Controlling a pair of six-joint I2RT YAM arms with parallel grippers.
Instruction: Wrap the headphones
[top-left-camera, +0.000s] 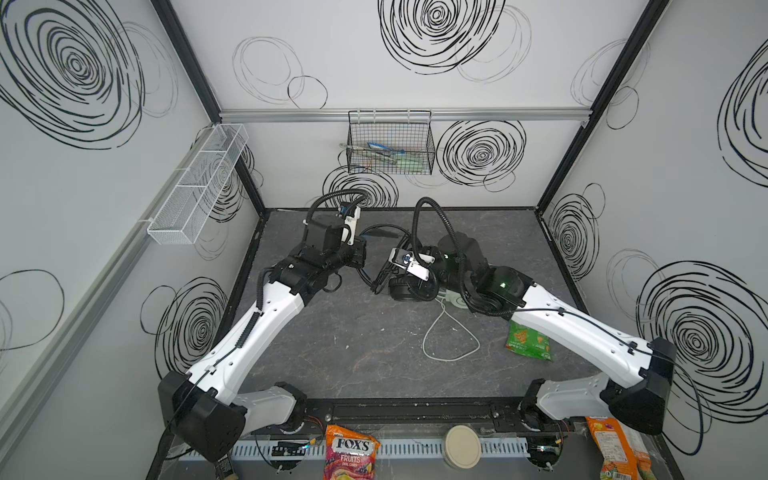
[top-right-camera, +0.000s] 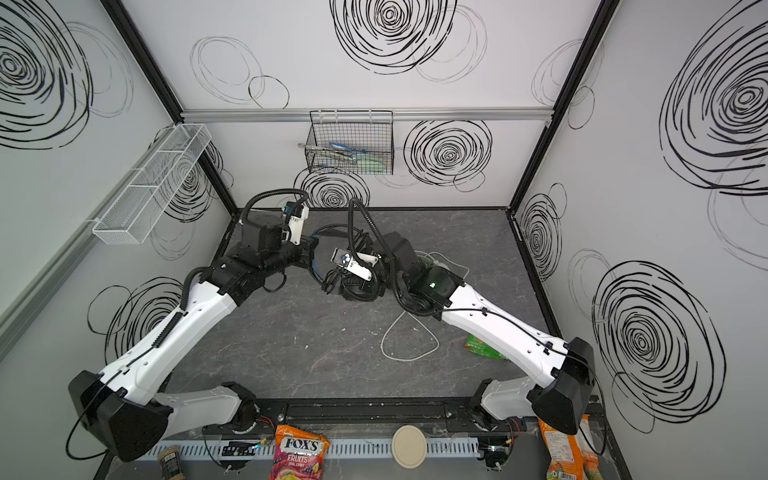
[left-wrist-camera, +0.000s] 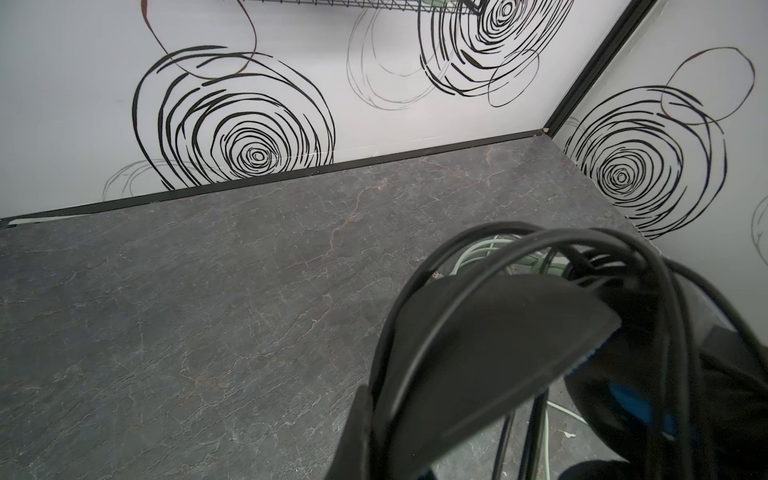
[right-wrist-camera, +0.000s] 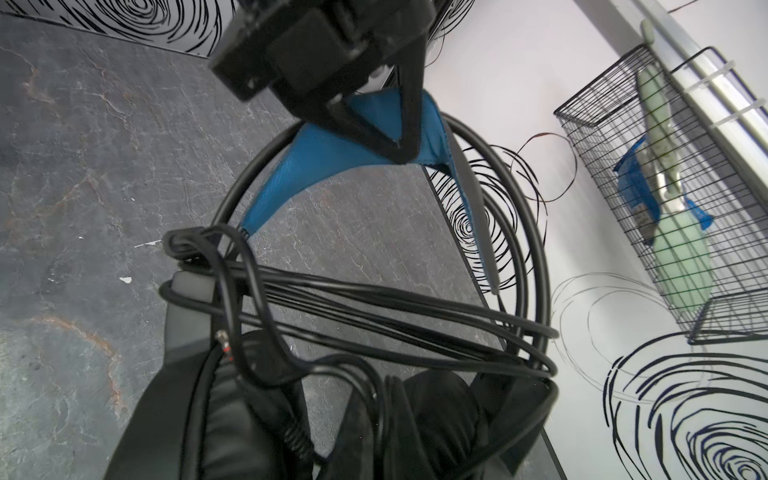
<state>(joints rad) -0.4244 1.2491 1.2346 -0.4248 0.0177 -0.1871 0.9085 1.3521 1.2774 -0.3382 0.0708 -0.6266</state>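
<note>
In both top views the mint-green headset (top-left-camera: 456, 300) sits mostly hidden under the right arm, right of centre, and that arm partly covers the green snack bag (top-left-camera: 528, 341) too. The bottom edge cuts off the FOX'S candy bag (top-left-camera: 351, 453). The black headset (right-wrist-camera: 257, 415) shows blurred ear pads in the right wrist view.

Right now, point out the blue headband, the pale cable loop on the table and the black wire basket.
blue headband (right-wrist-camera: 299, 166): right wrist view, on the blue fabric.
pale cable loop (top-left-camera: 424, 344): in a top view, on its left side.
black wire basket (top-left-camera: 361, 133): in a top view, on its front mesh.
</note>
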